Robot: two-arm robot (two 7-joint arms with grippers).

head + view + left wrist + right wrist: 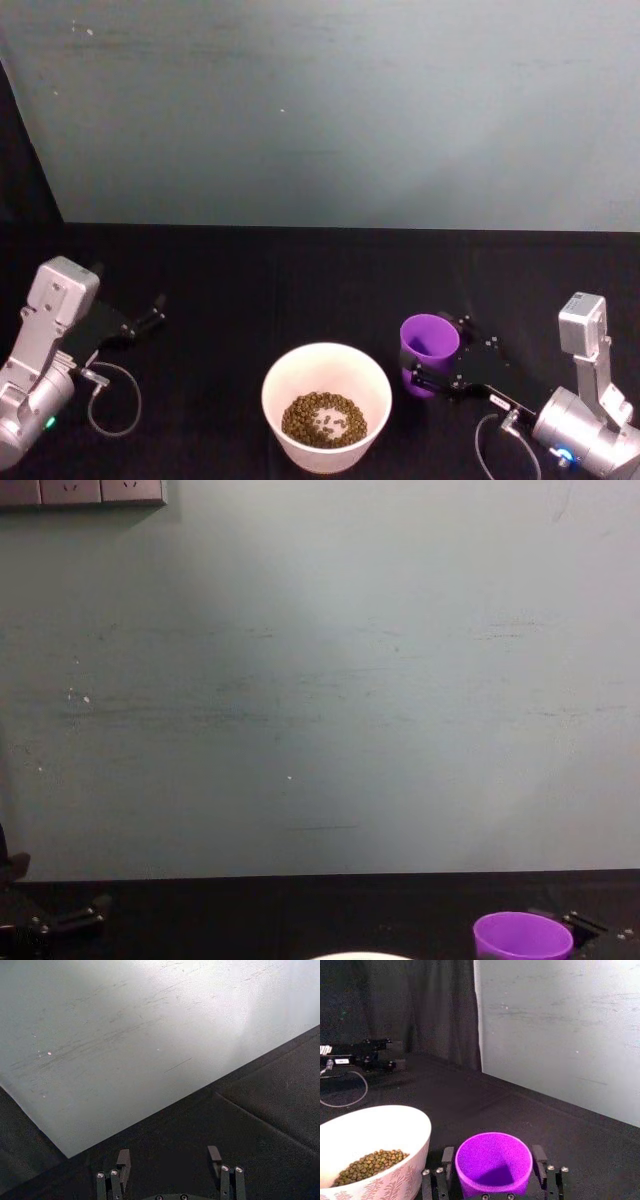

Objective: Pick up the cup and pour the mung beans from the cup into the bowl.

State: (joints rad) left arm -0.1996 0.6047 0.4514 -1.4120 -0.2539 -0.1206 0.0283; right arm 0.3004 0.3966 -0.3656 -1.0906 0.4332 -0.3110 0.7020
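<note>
The purple cup [429, 350] stands upright on the black table [250, 290], just to the right of the white bowl [326, 370] and close to it without touching. The right gripper [432, 362] sits around the cup, its 2 fingers [446, 1160] flanking the cup's sides; in the right wrist view they stand close against the cup wall on either side, but whether they press on it cannot be told. The cup's inside shows bare purple in that view, and it sits level on the table. The mung beans [323, 419] lie in a shallow heap at the bottom of the bowl, well below its rim. From the right wrist view the bowl's outer wall carries a faint leaf pattern. The left gripper [152, 313] rests low over the table at the far left, well apart from the bowl and cup, its 2 fingers [123, 1161] spread wide with nothing between them. A pale grey wall [320, 680] rises behind the table.
</note>
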